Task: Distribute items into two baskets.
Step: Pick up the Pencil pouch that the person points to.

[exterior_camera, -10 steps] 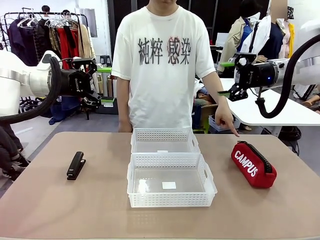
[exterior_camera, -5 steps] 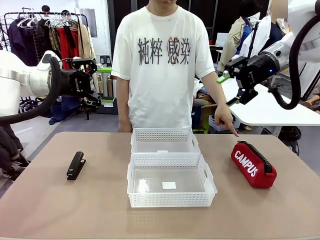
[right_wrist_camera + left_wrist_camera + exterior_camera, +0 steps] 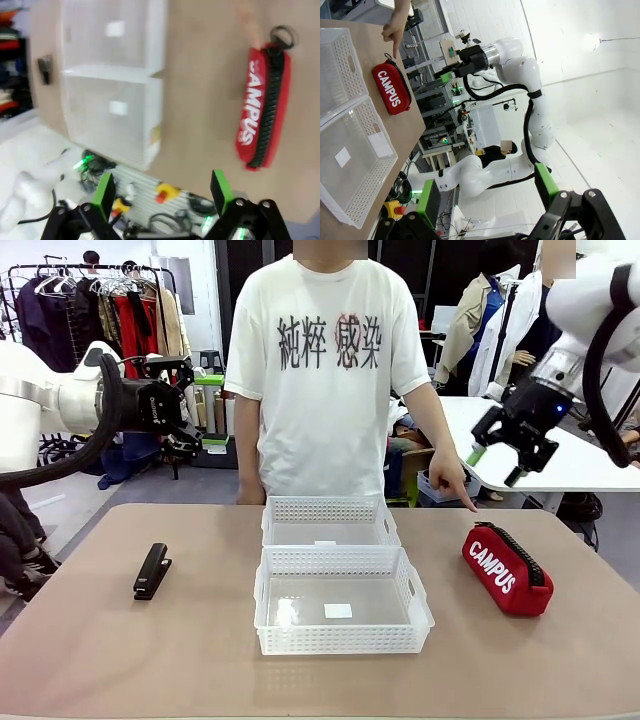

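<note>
The red CAMPUS pouch (image 3: pixel 507 570) (image 3: pixel 392 89) (image 3: pixel 262 120) lies on the table's right side. A person's hand (image 3: pixel 458 490) (image 3: pixel 397 27) points a finger down at its far end. Across the table at the left lies the black stapler (image 3: pixel 152 570) (image 3: pixel 45 67). Two white lattice baskets sit end to end in the middle, the near basket (image 3: pixel 340 562) (image 3: pixel 375 175) and the far basket (image 3: pixel 328 508) (image 3: pixel 345 60). My right gripper (image 3: pixel 495 468) (image 3: pixel 161 194) hangs open, tilted downward, above and behind the pouch. My left gripper (image 3: pixel 205 410) (image 3: pixel 487 195) is open, high over the table's left part.
The person (image 3: pixel 325 370) stands at the far edge right behind the baskets. A white table (image 3: pixel 540 455) stands behind at right and a clothes rack (image 3: pixel 110 310) behind at left. Bare tabletop (image 3: pixel 200 660) lies between the baskets and each item.
My right arm has swung down and to the right, turning its gripper from level to pointing down toward the pouch. The left arm, the items and the pointing hand have stayed put.
</note>
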